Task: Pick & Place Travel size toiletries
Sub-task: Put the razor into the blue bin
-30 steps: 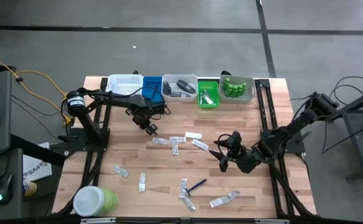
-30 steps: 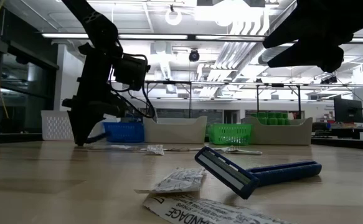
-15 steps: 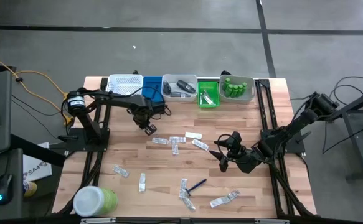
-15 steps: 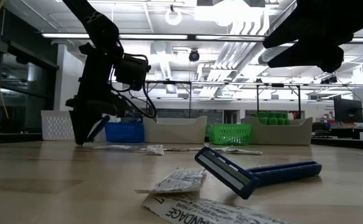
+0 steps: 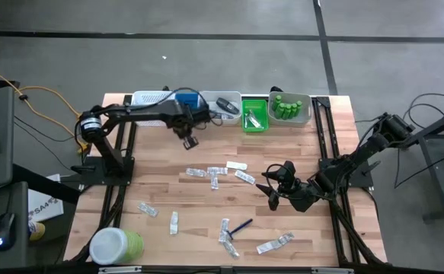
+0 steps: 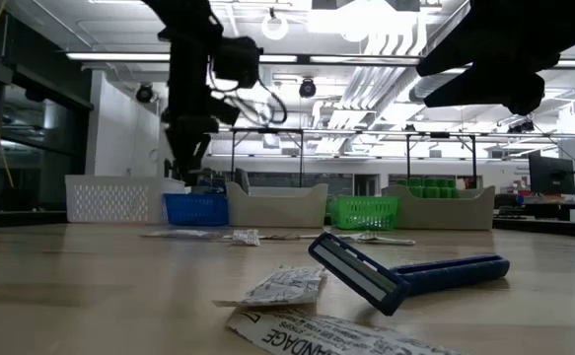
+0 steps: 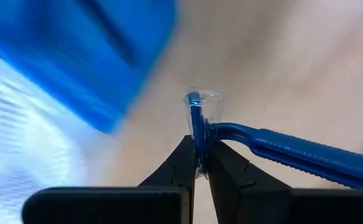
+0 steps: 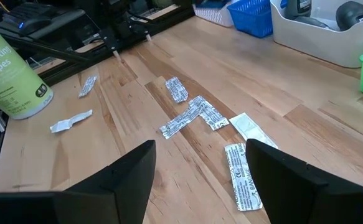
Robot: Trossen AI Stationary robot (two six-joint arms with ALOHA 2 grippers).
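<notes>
Near the blue tray (image 5: 185, 101), left gripper (image 7: 199, 163) clamped on one razor (image 7: 281, 144) (right gripper (image 8: 197, 177) agape).

A big green jar with a white lid (image 5: 115, 245) is standing at the table's (image 5: 161, 183) front left corner; white (image 5: 151, 99), blue (image 6: 196, 208) and green trays (image 5: 253, 122) are lining the back edge.
</notes>
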